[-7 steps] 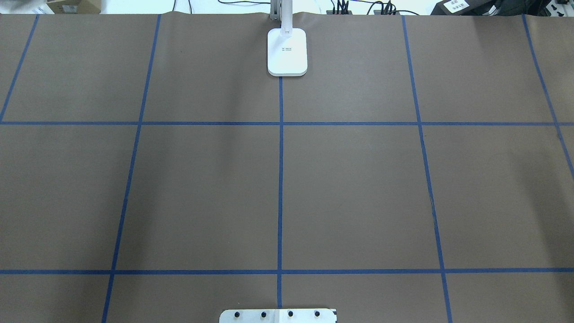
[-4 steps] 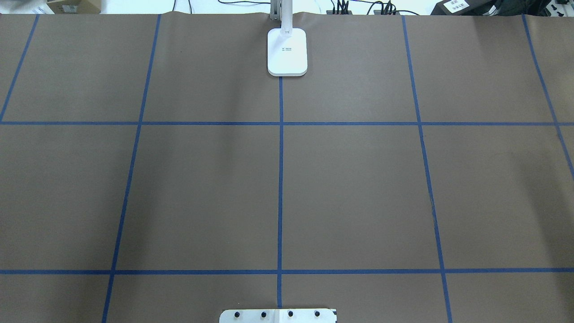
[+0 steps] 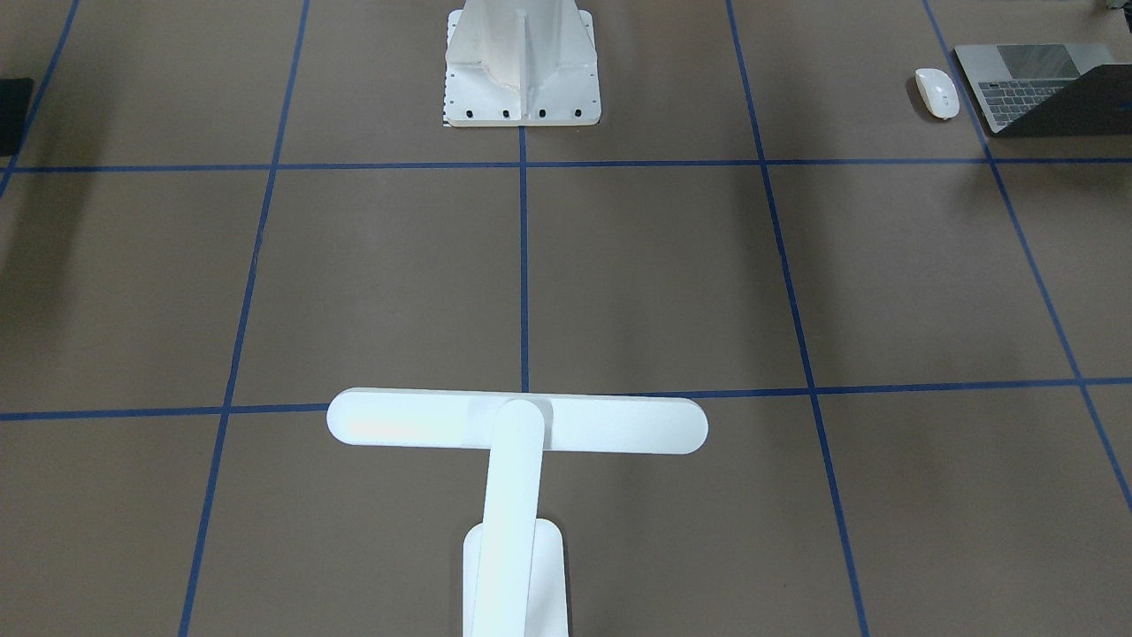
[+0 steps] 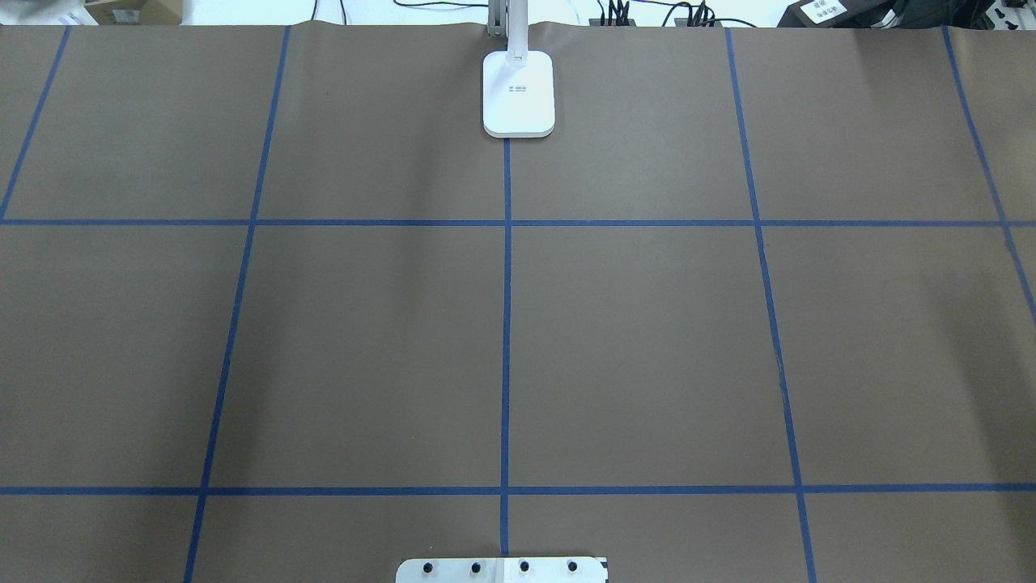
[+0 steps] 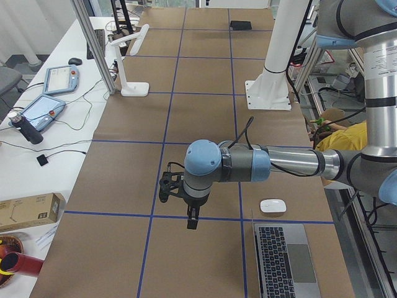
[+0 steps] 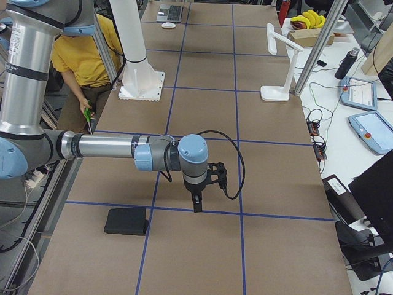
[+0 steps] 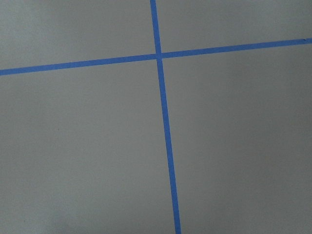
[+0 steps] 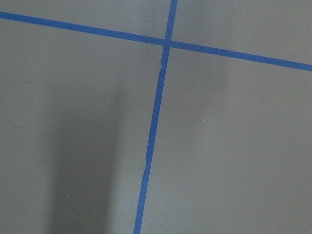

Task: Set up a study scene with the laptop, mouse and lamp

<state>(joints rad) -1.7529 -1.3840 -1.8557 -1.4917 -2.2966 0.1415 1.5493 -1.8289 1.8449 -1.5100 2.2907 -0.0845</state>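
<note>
Lamp (image 4: 519, 93) base carries small grey print, illegible.

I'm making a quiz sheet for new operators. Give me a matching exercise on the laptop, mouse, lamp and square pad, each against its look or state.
Things:
1 laptop
2 mouse
3 lamp
4 square pad

Look or state:
a white, T-shaped, standing upright
b grey, lid open
c white oval, lying beside the laptop
d black, lying flat

Pairs: 1-b, 2-c, 3-a, 4-d
</note>
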